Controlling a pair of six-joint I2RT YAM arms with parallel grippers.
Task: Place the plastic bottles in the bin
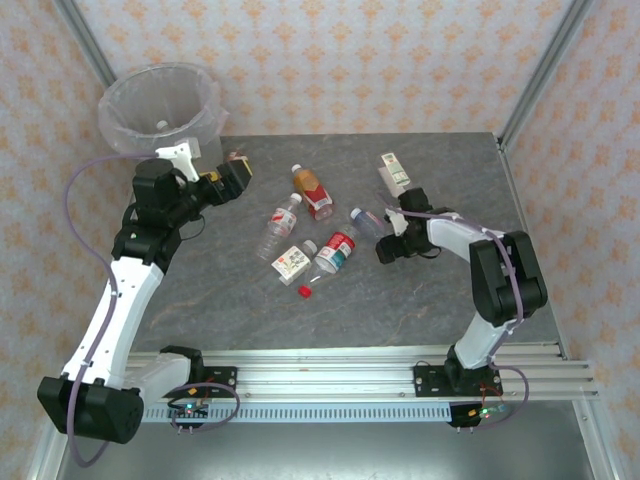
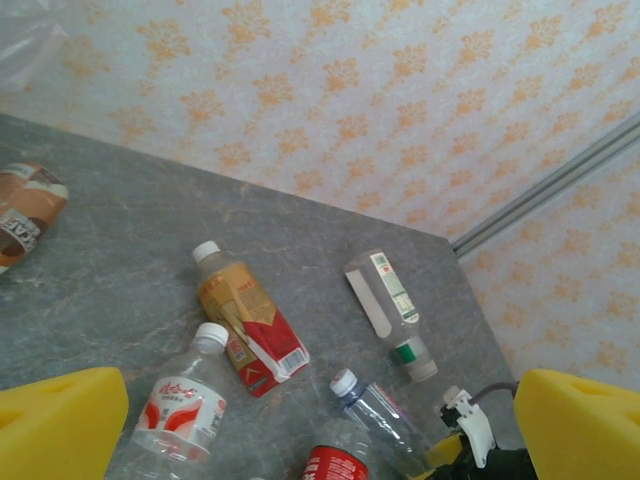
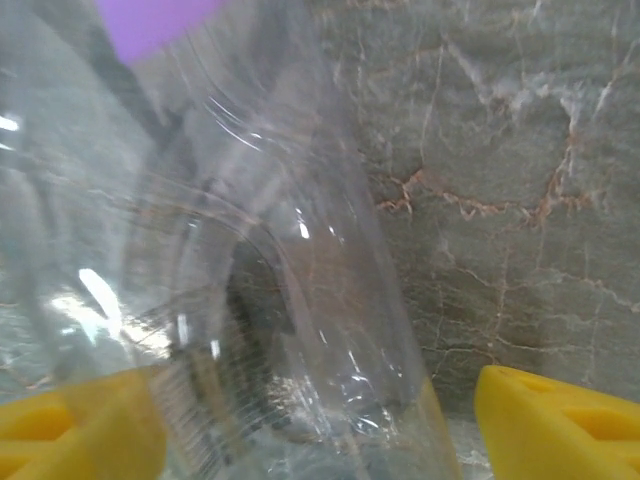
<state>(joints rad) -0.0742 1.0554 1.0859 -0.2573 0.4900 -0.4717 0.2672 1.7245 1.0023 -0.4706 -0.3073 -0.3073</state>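
Grey marbled surface (image 1: 200, 300), orange-patterned wallpaper (image 1: 350, 60) on the walls. Bin (image 1: 118, 128) at far-left back corner, clear bag liner. Left gripper (image 1: 244, 180) just right of it over the surface, jaws wide apart, nothing btwn them. Brown-label bottle (image 2: 25, 210) lies just beside that gripper on the far side. Rest of the bottles lie mid-surface, bar a white-capped one in the bin: clear bottle w/ red-white label (image 1: 281, 222), white-label bottle (image 1: 292, 262) nearer the arms, amber bottle (image 1: 312, 192) w/ red-yellow label and white cap further back, red-label bottle (image 1: 336, 249) touching the white-label one. Red cap (image 1: 304, 291) on the red-label bottle's neck, nearest the arm bases. Green-white label bottle (image 1: 395, 172) at back right, apart from the cluster. Right gripper (image 3: 318, 428) straddles a plain clear bottle (image 3: 300, 300) lying on the surface: jaws spread, right finger clear of it w/ a gap, left-side contact can't tell.
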